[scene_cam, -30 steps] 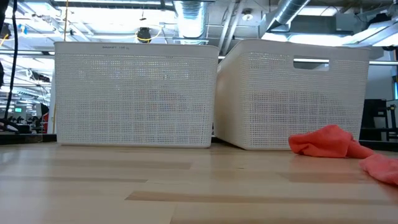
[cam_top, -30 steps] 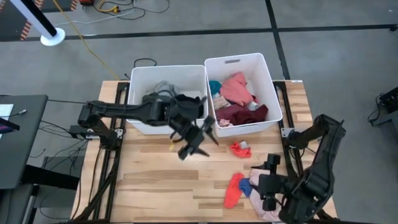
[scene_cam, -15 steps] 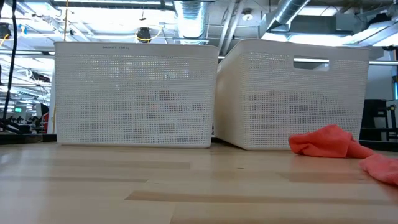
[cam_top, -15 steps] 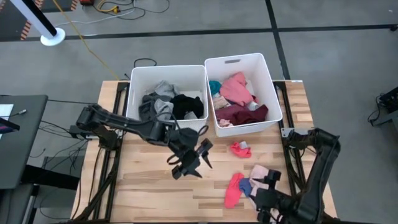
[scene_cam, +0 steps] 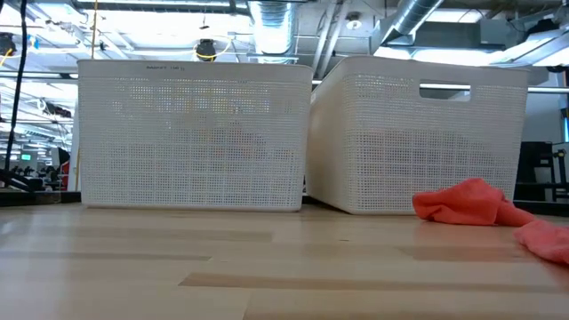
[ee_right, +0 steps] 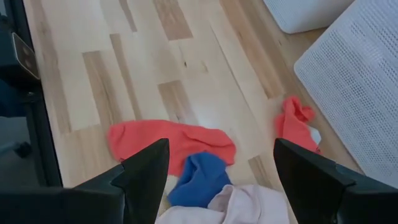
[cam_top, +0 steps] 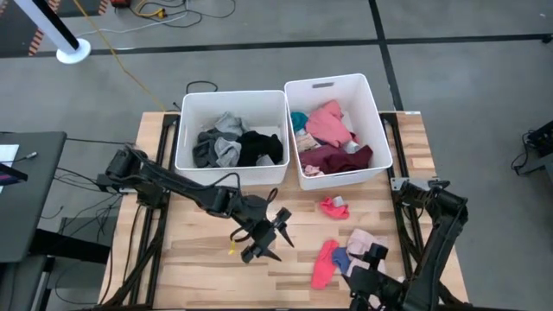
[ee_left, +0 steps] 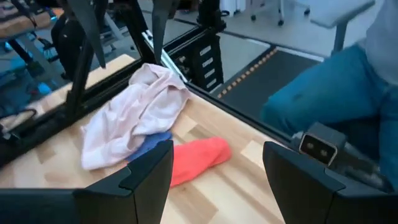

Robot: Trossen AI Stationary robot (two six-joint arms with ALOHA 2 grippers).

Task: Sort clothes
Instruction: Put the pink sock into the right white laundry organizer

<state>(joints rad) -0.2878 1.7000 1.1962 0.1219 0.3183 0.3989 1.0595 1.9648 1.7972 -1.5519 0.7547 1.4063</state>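
Observation:
Loose clothes lie on the table's near right: a coral garment [cam_top: 323, 264], a blue one [cam_top: 340, 257] and a pale pink one [cam_top: 366, 241] in a small heap, and a small coral piece [cam_top: 333, 206] near the right bin. My left gripper [cam_top: 266, 235] hovers open over the table's middle, pointing at the heap [ee_left: 134, 112]. My right gripper [cam_top: 367, 276] hangs open over the near edge, above the heap [ee_right: 199, 177]. Neither touches cloth.
Two white bins stand at the far side. The left bin [cam_top: 183, 130] holds black and grey clothes, the right bin [cam_top: 377, 112] pink, maroon and teal ones. A person's legs in teal trousers [ee_left: 336, 93] show beyond the table's near edge. Bare wood lies at the near left.
My left gripper has come from just in front of the bins down and toward the near edge, now low over the table's middle, still open. My right gripper has sunk and drawn toward the near edge, still open. The clothes have not moved.

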